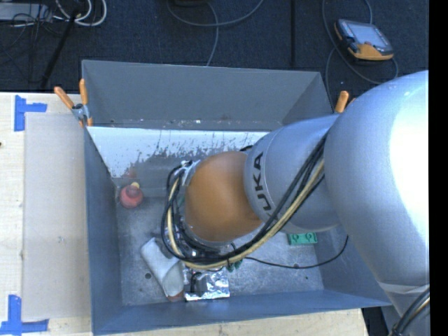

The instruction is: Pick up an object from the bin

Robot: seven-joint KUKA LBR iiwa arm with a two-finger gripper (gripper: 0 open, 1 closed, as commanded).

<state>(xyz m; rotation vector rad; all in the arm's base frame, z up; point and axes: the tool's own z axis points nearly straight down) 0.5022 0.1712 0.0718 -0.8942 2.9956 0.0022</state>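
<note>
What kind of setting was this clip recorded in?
Probably a robotics lab's bin-picking station: a KUKA arm reaches into a grey metal bin of small loose things, and cables and an orange-trimmed device lie on the dark floor behind.

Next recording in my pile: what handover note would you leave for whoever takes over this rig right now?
Gripper: low in the bin, under the arm's orange cover, near the wall at the view's bottom. Open or shut cannot be told.
Things: crumpled silvery wrapper right by the gripper; white packet just to its left; small red thing near the left wall; green tag to the right.
Done: arm is down in the bin; nothing seen held.
Left: grasp one thing and lift it out.
</note>
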